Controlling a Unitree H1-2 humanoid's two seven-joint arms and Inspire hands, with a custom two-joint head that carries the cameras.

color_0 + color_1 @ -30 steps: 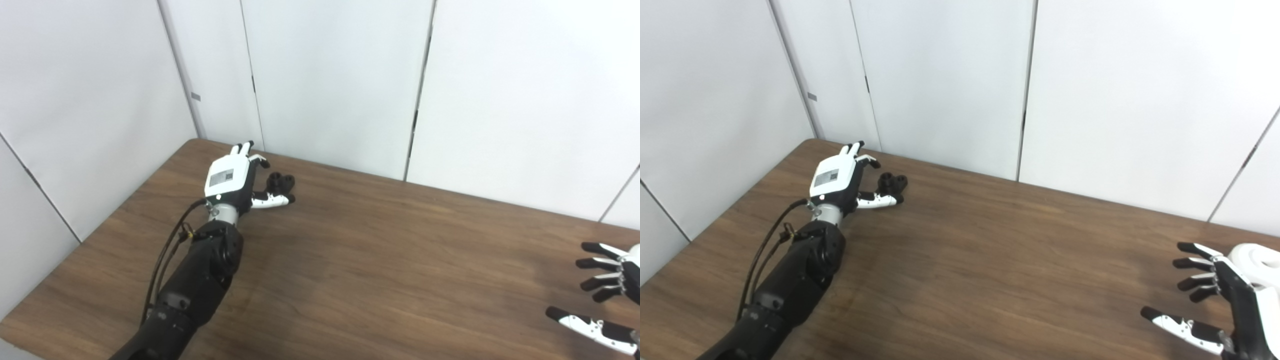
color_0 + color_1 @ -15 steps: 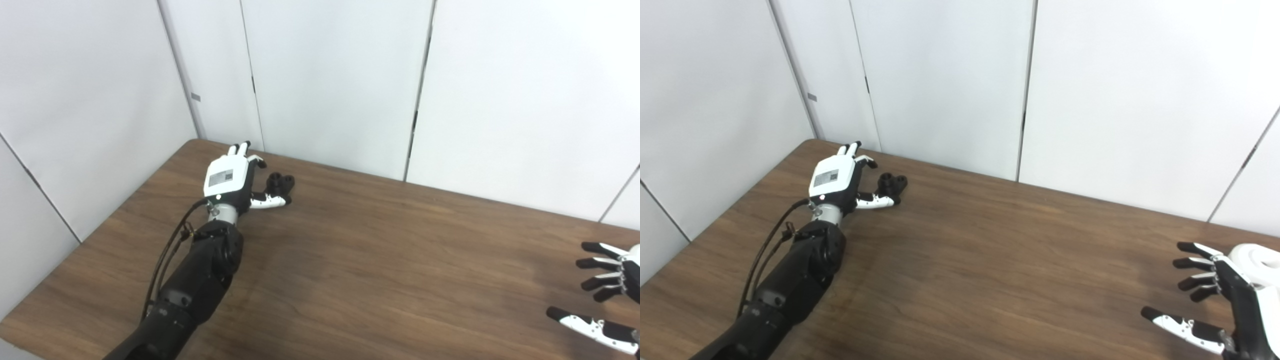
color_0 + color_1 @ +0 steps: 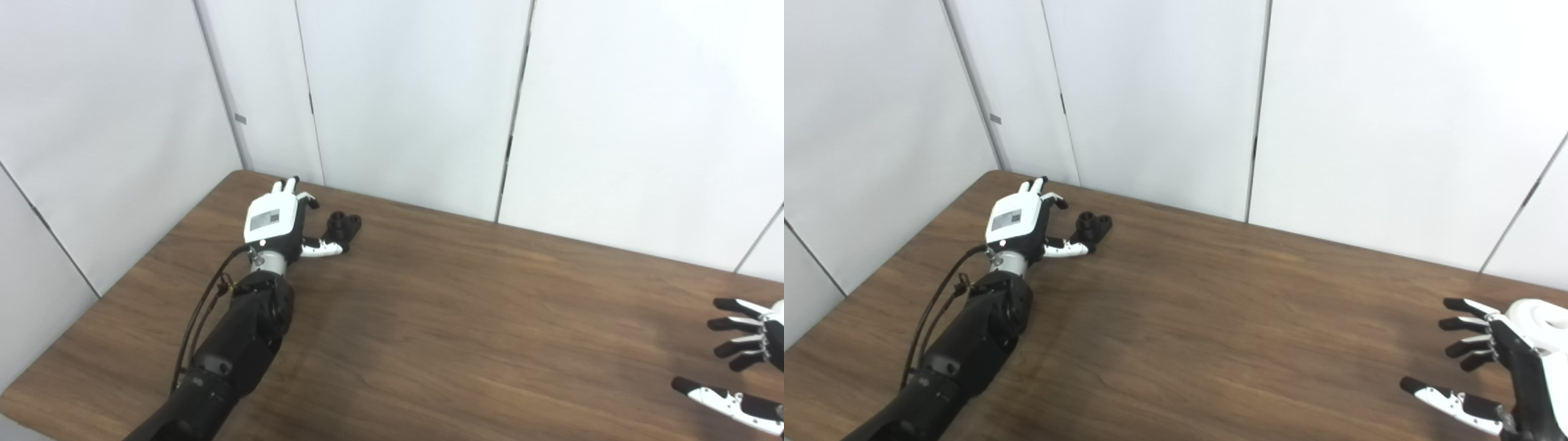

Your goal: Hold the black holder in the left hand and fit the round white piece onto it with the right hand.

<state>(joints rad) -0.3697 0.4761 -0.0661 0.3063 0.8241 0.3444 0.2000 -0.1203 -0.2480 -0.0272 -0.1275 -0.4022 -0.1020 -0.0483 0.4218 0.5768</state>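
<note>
Here, in the left eye view, the left hand lies open on the brown table, its thumb just beside the black holder, holding nothing. In the right eye view, the right hand is spread open and empty, next to the round white piece.

Table: wood-grain top, smooth, satin sheen. Black holder: matt black plastic. Round white piece: smooth white plastic. Wall panels: plain matt white
</note>
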